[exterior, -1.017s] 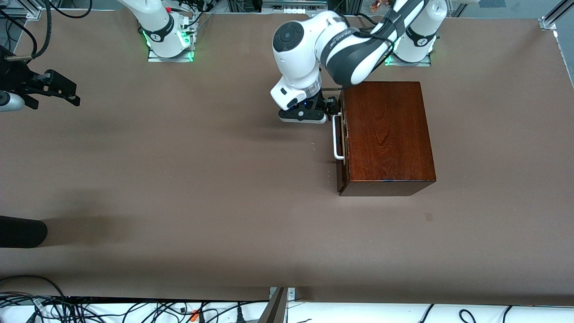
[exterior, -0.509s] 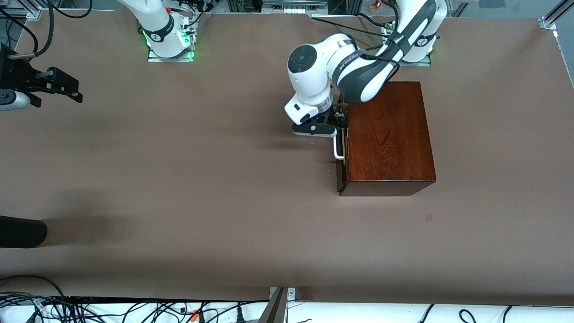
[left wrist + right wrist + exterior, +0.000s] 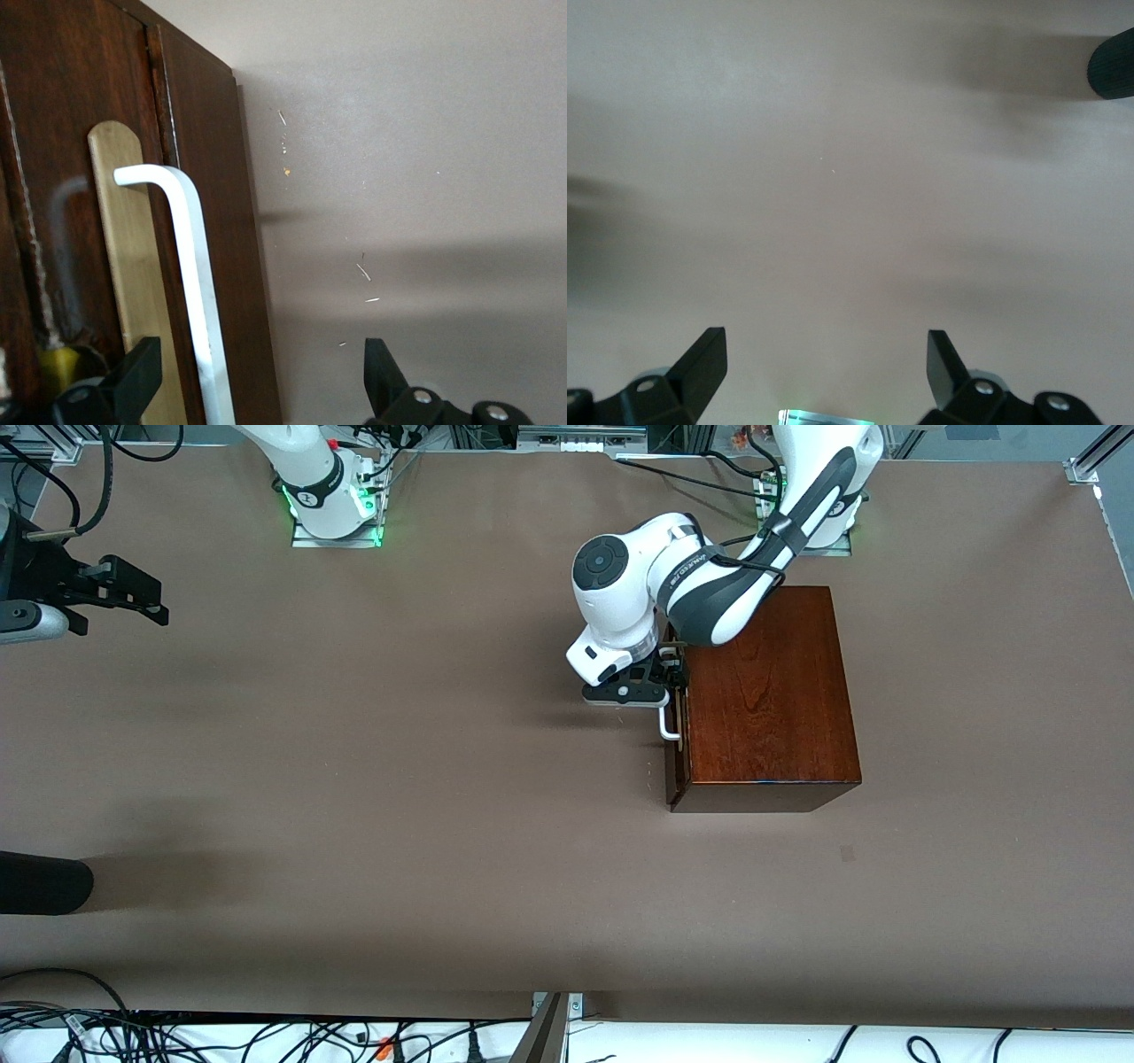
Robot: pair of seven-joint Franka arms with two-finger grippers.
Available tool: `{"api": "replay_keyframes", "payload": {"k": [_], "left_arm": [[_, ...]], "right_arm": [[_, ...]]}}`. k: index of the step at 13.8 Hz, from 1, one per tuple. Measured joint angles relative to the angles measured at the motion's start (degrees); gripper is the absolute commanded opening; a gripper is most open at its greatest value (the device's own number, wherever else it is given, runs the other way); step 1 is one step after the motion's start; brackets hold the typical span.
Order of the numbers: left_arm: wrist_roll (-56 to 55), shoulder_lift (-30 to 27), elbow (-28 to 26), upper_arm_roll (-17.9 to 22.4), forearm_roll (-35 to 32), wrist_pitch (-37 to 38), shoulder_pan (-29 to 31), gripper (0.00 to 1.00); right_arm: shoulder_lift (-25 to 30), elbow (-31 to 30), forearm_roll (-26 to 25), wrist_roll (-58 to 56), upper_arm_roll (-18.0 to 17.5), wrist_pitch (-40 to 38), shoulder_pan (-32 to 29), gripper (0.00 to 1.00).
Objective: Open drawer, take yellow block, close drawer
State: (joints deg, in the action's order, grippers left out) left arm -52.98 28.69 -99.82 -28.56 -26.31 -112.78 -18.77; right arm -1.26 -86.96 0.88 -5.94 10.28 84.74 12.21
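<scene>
At the dark reddish-brown wooden box's drawer (image 3: 679,717), left end effector (image 3: 257,390) gapes around the white U-shaped bar handle (image 3: 190,266), readying a pull; right end effector (image 3: 824,367) waits open over bare surface (image 3: 354,779).

left gripper (image 3: 257,376) fingers spread astride drawer (image 3: 675,717) handle (image 3: 190,274), open table (image 3: 399,779) alongside

Left arm reaches from its base at top of front view, elbow bent, white wrist turned down, black two-finger left gripper (image 3: 671,682) low at front face of dark reddish-brown wooden box (image 3: 766,691). Left wrist view: fingers (image 3: 133,376) spread wide, straddling white bar handle (image 3: 199,292), one finger against wood front, other over bare table. Right arm waits at its end of table, black right gripper (image 3: 133,598) up in air, fingers (image 3: 704,359) parted, holding nothing.
</scene>
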Motion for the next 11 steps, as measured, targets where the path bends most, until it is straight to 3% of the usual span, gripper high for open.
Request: {"api": "replay_keyframes", "payload": {"k": [11], "left_arm": [[-5.47,2.72,0.42,-0.07,-3.42,-0.31,-1.54,1.00]], "right_arm": [[0.10,0.00,0.00,-0.01,0.05,0.00,0.00,1.00]]}}
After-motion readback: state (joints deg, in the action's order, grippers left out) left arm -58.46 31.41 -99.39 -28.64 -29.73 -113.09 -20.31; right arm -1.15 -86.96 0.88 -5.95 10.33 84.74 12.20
